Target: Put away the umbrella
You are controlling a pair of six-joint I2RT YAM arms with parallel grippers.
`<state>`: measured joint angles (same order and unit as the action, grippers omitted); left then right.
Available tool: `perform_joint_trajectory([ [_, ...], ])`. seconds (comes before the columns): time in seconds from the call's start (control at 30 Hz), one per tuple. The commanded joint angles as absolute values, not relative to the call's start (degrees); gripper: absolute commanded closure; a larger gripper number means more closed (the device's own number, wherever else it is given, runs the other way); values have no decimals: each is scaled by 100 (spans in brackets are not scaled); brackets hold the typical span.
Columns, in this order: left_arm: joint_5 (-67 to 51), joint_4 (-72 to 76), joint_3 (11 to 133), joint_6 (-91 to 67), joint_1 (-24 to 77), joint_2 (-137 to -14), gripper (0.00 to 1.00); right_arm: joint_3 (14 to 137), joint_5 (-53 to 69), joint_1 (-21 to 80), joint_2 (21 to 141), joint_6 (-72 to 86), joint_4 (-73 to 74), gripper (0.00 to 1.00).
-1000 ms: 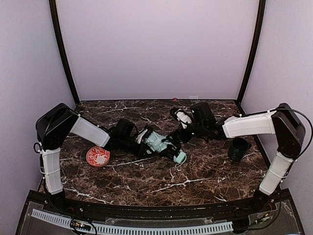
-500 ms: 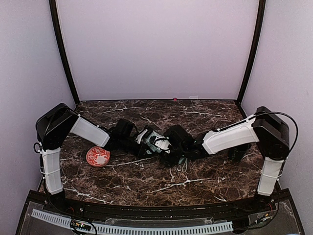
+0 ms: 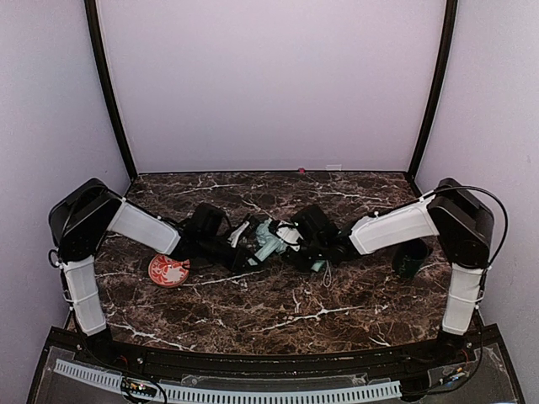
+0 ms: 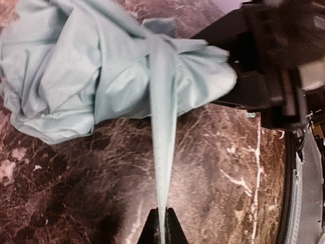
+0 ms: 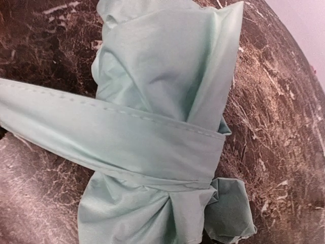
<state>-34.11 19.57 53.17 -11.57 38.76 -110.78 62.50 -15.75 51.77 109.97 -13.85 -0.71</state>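
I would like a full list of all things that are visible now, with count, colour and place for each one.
umbrella: one, pale mint green, folded and bunched, lying at the table's middle between the two grippers
strap: one, mint green, stretched from the umbrella to the left gripper
disc: one, red with a white pattern, flat on the table's left part
cup: one, dark green, upright at the table's right side
table: one, dark brown marble with white veins
left gripper: one, black, shut on the strap's end
right gripper: one, black, at the umbrella's end toward the right arm; grip unclear
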Motion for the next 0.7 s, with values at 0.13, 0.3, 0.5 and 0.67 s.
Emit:
perform_joint_trajectory([
  [0.13, -4191, 1807, 4764, -1012, 3939, -9512, 100, 5909, 1742, 3666, 9684, 696, -710, 100],
  [0.3, -4668, 2258, 4591, -1419, 3986, -9029, 100, 5709, 3338, 2971, 9178, 1984, -1997, 100],
  [0.5, -4921, 2312, 4705, -1266, 4132, -8588, 100, 6118, 4664, 2821, 8559, 2249, -2356, 100],
  [0.67, -5075, 2390, 4753, -1123, 4333, -8370, 100, 6525, 6457, 2836, 8263, 2607, -2857, 100],
])
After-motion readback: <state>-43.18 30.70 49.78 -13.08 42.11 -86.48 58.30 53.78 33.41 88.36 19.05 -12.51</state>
